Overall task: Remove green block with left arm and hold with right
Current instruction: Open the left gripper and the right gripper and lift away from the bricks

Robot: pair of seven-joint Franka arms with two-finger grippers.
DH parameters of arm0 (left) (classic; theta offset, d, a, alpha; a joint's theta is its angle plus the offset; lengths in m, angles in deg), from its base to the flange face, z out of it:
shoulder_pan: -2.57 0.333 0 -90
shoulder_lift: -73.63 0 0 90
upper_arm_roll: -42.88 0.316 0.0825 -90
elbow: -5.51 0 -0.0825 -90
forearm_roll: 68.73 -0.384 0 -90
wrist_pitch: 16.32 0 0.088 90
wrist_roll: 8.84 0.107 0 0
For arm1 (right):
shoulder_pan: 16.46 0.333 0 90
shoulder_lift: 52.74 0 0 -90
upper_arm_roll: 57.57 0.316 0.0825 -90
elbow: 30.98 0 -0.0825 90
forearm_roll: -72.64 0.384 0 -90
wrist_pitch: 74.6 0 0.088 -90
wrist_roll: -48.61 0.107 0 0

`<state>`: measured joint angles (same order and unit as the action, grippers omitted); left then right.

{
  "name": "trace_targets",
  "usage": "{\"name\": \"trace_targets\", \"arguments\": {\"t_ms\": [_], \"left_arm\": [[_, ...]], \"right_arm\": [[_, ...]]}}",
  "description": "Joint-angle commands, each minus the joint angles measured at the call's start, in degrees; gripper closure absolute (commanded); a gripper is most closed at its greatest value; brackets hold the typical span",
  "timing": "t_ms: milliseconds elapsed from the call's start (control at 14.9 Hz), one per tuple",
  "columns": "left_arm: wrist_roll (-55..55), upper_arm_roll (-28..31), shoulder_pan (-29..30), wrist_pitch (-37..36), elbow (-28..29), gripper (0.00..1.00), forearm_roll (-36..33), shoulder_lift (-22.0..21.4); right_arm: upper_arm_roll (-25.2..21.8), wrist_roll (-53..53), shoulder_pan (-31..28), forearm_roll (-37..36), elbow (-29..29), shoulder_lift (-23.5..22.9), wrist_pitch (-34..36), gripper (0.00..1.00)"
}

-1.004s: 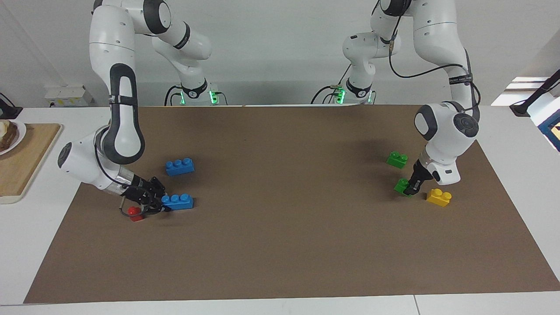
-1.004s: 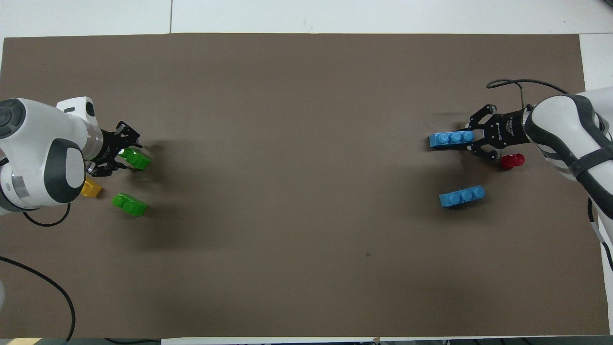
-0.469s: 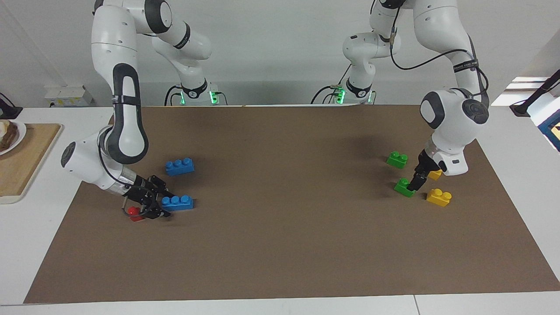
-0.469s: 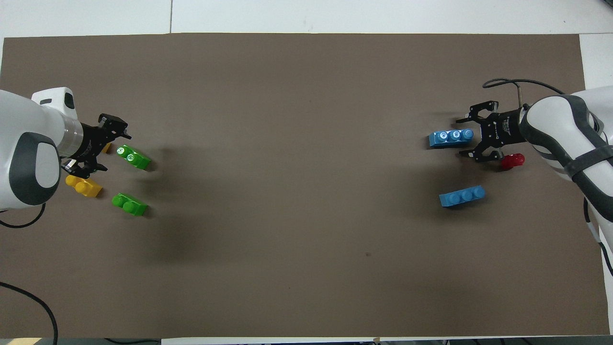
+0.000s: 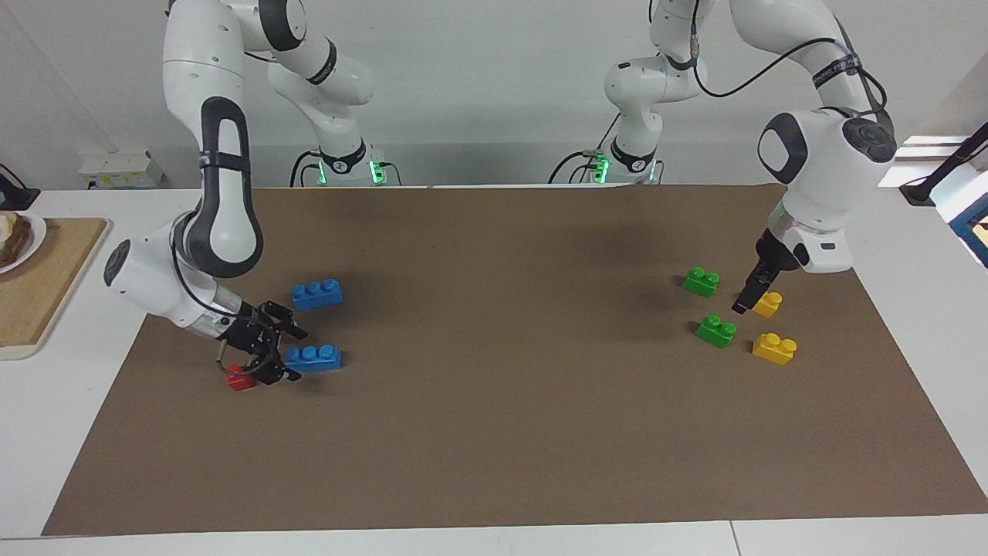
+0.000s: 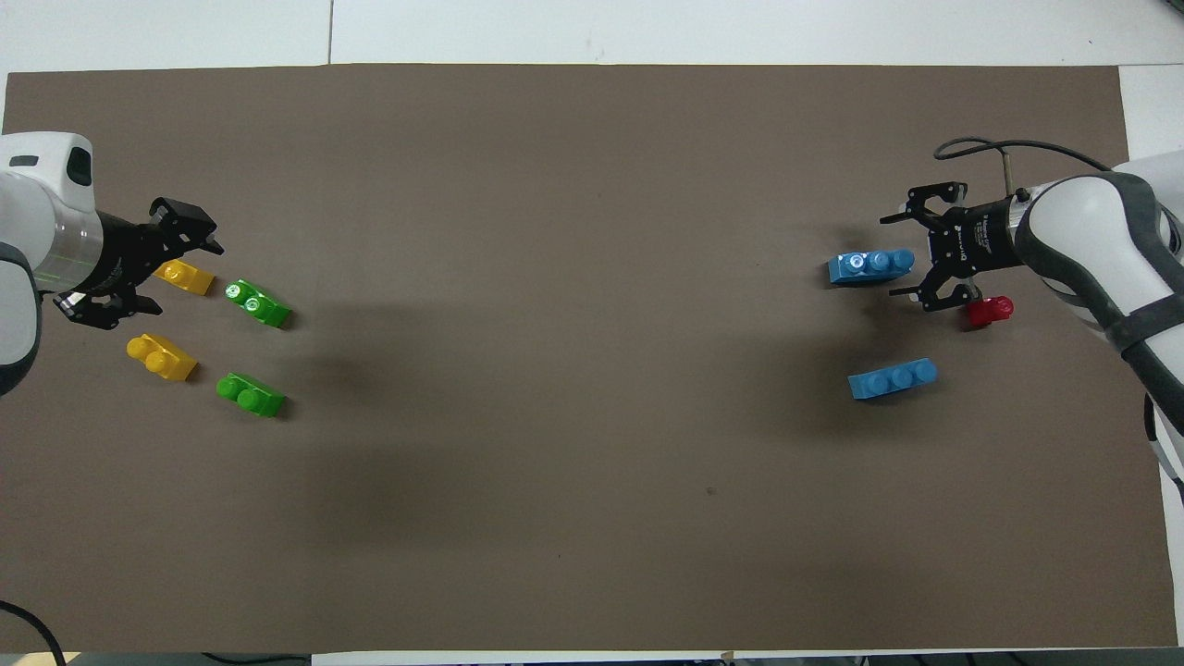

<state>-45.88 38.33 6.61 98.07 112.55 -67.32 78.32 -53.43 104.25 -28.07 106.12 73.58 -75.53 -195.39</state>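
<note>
Two green blocks lie on the brown mat toward the left arm's end. One (image 5: 716,330) (image 6: 257,303) is farther from the robots than the other (image 5: 701,281) (image 6: 250,395). My left gripper (image 5: 750,300) (image 6: 180,277) is open, empty and raised over a small yellow block (image 5: 769,303) (image 6: 185,276) beside the farther green block, clear of both greens. My right gripper (image 5: 287,357) (image 6: 895,259) is open and low at the right arm's end. Its fingers stand on either side of the end of a blue three-stud block (image 5: 312,357) (image 6: 869,266) without gripping it.
A second yellow block (image 5: 774,347) (image 6: 162,357) lies by the greens. A second blue block (image 5: 317,293) (image 6: 893,379) and a small red block (image 5: 239,380) (image 6: 990,310) lie near my right gripper. A wooden board (image 5: 38,286) lies off the mat's edge (image 5: 494,463).
My left gripper let go of the farther green block, rose and pulled back toward its end of the table, uncovering the small yellow block. My right gripper opened and rose a little at the blue block's end.
</note>
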Motion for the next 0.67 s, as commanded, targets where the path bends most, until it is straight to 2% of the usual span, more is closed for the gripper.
{"name": "trace_targets", "arguments": {"t_ms": [0,201,469,603], "left_arm": [[10.8,0.3,-0.4,-4.3,-1.1,0.00,-1.2,-2.6],[22.7,0.3,-0.4,-7.7,-1.3,0.00,-1.2,-5.5],[24.5,-0.1,-1.0,-11.2,-1.9,0.00,-1.2,-8.1],[26.5,-0.3,-1.3,-14.1,-4.1,0.00,-1.3,-8.0]], "right_arm": [[0.2,1.6,-0.3,-5.3,-1.5,2.9,3.2,0.01],[0.2,1.1,-0.4,-10.3,-4.9,4.6,7.0,0.01],[0.8,-2.6,-0.3,-16.7,-12.4,5.7,15.7,0.00],[1.4,-6.5,-0.2,-19.7,-12.8,8.4,17.2,0.00]]}}
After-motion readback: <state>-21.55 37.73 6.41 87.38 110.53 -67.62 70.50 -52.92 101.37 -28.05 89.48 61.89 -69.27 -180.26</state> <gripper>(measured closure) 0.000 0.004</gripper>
